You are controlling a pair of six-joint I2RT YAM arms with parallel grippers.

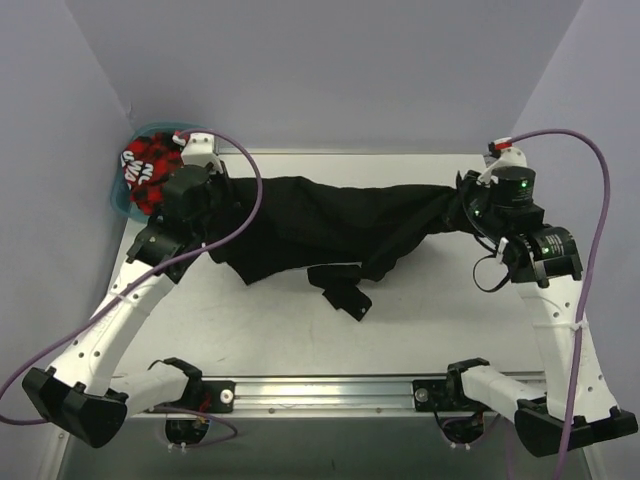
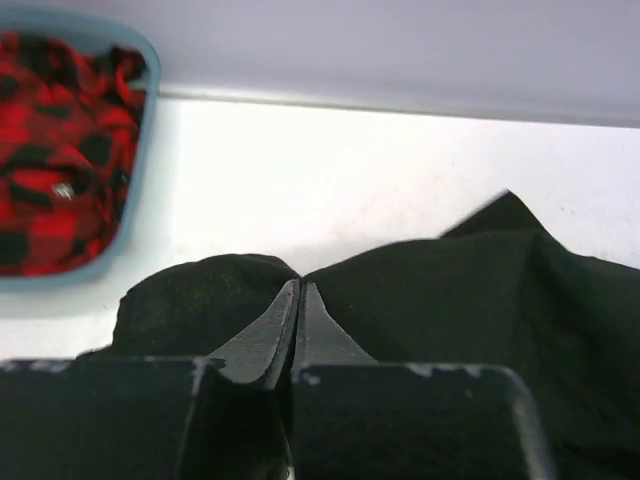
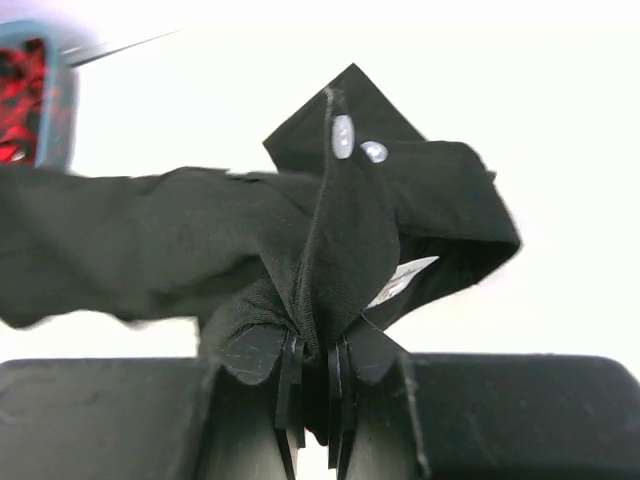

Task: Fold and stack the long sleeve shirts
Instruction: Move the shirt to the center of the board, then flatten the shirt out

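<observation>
A plain black long sleeve shirt [image 1: 340,215] hangs stretched between my two grippers above the white table [image 1: 420,320]. My left gripper [image 1: 222,192] is shut on its left end; in the left wrist view the fingertips [image 2: 298,290] are pressed together at a fold of the black cloth [image 2: 480,290]. My right gripper [image 1: 466,200] is shut on the right end; the right wrist view shows the gripper [image 3: 318,345] pinching bunched cloth [image 3: 150,240] by the collar, with two pale buttons [image 3: 343,135] and a white label [image 3: 400,280]. A sleeve end [image 1: 345,292] droops onto the table.
A teal plastic basket [image 1: 113,192] sits at the back left corner and holds a red and black plaid garment [image 1: 148,168]. It also shows in the left wrist view [image 2: 140,160]. Grey walls close in the table's back and sides. A metal rail [image 1: 330,390] runs along the near edge.
</observation>
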